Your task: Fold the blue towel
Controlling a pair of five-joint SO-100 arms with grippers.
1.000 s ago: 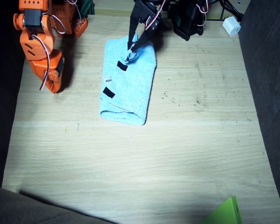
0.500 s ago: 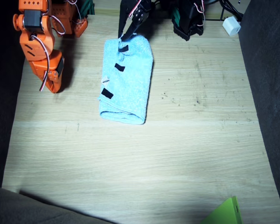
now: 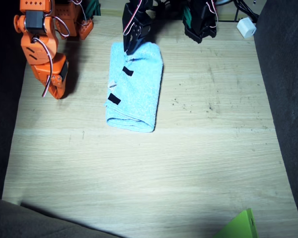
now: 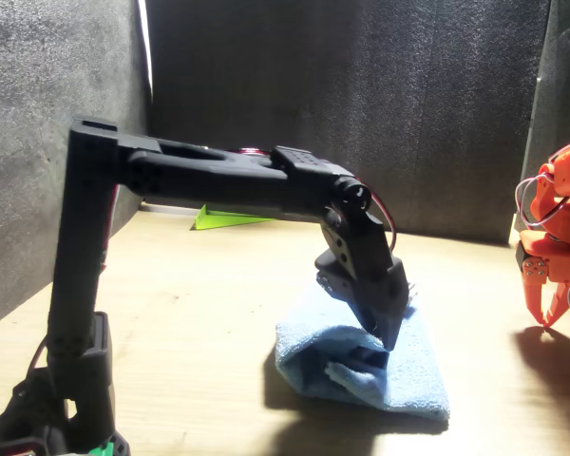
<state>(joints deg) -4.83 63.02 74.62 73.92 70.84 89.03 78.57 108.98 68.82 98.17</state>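
Blue towel [image 3: 136,89]: folded lengthwise on wooden table [image 3: 188,158], near far edge. Left gripper [image 3: 129,48], black: tips at towel's far end, jaw state indeterminable. Right gripper [image 3: 57,89], orange: parked aside, jaws apart, empty.

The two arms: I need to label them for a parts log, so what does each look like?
The left arm is black, boxy links, with red and white cables and a black tapered pincer. The right arm is bright orange with black servos, looping white and red wires, and an orange pincer.
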